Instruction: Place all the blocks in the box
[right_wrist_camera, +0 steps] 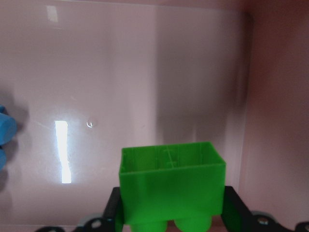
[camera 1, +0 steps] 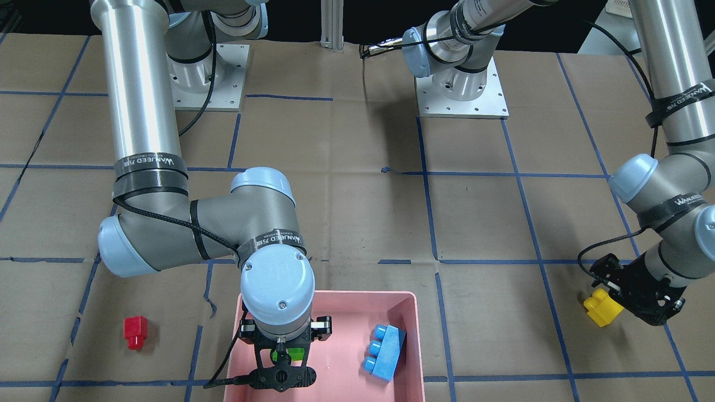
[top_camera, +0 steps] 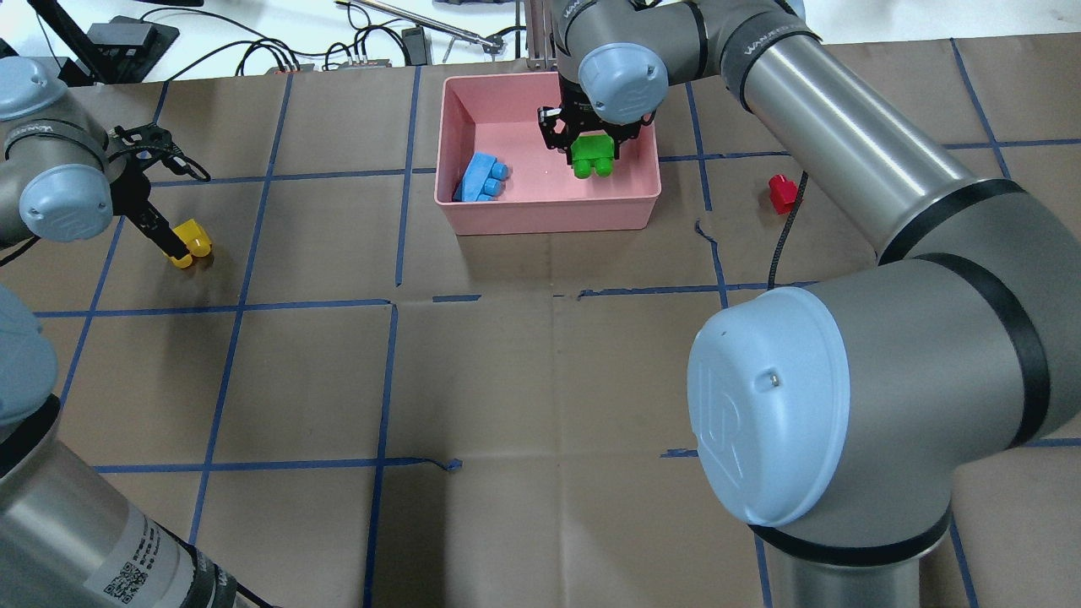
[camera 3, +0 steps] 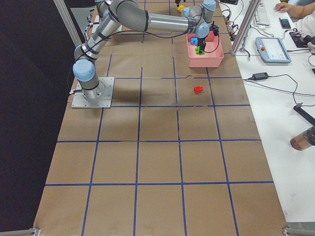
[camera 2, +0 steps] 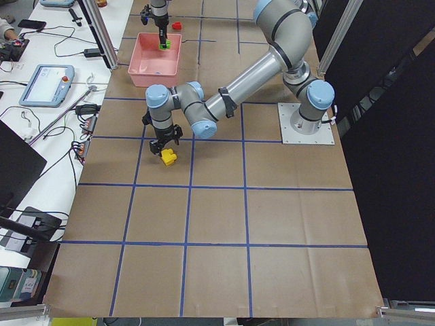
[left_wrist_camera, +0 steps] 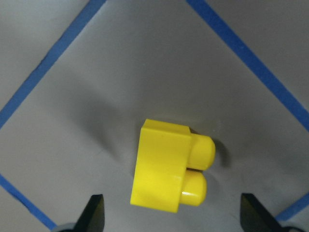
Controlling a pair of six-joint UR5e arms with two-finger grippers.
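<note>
My right gripper [top_camera: 591,150] is opening around the green block [top_camera: 591,157] inside the pink box [top_camera: 549,221], near its right wall, just above the floor. In the right wrist view the green block [right_wrist_camera: 171,186] sits between the fingers, hollow underside toward the camera. The light blue block [top_camera: 481,177] lies in the box's left part. My left gripper [top_camera: 173,245] is open, low over the yellow block [left_wrist_camera: 166,166], which lies on the table between the spread fingers [left_wrist_camera: 95,212]. The red block [top_camera: 781,192] lies on the table to the right of the box.
The brown table cover carries a grid of blue tape lines [top_camera: 388,304]. My right arm's elbow [top_camera: 785,414] looms large over the near right. Cables and devices [top_camera: 355,59] lie beyond the table's far edge, behind the box.
</note>
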